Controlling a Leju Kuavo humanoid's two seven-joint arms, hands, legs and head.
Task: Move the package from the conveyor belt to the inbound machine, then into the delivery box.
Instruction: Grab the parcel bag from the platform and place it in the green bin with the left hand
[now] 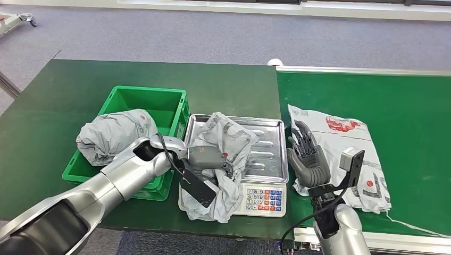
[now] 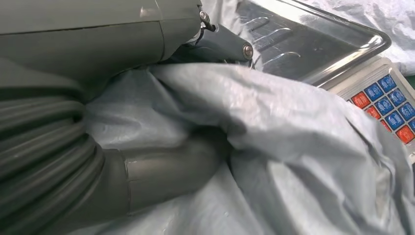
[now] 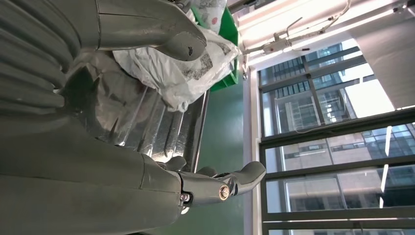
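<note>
Under the left hand, a crumpled grey package on the steel scale tray; fingers buried in the folds and clamped on the plastic, thumb half hidden in the left wrist view. Spilling over the tray's near edge and across part of the scale's front panel, left of the keypad. Just left of that hand, a green delivery box with another grey parcel heaped in it, bulging above the rim. Right of the tray, the right hand upright, fingers spread, empty, close beside the tray's edge. Behind that hand, a flat white bag on the green conveyor belt. Beyond the tray, bare worktop.
</note>
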